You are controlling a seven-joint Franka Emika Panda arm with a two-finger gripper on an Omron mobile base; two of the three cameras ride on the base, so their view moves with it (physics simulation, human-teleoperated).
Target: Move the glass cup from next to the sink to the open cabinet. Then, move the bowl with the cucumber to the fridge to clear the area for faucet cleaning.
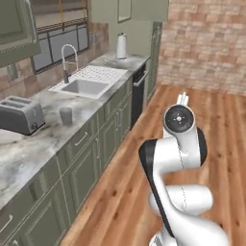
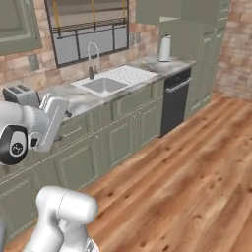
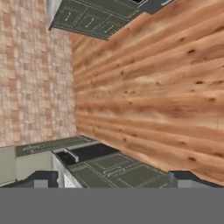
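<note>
Spread wide and holding nothing, the gripper (image 3: 109, 179) showed its two dark finger tips at the bottom corners of the hand view, aimed out over the wooden floor (image 3: 166, 87) and brick wall (image 3: 30, 70) rather than at the counter. The glass cup (image 1: 66, 116) stood upright on the marble counter (image 1: 29, 153) at the left middle of the left base view, between the toaster (image 1: 20, 115) and the sink (image 1: 84, 87), apart from both. Judging by this, the step in hand was the reach for the cup, not yet begun in earnest: the arm (image 1: 178, 144) sat folded at the lower right of that view, well apart from the cup. To do it well, the hand would likely need to swing toward the counter, come at the cup from the side with the jaws kept wide, and stay clear of the toaster and the faucet (image 1: 68, 60). The bowl with the cucumber could not be made out. No brand, label or writing was readable anywhere.
</note>
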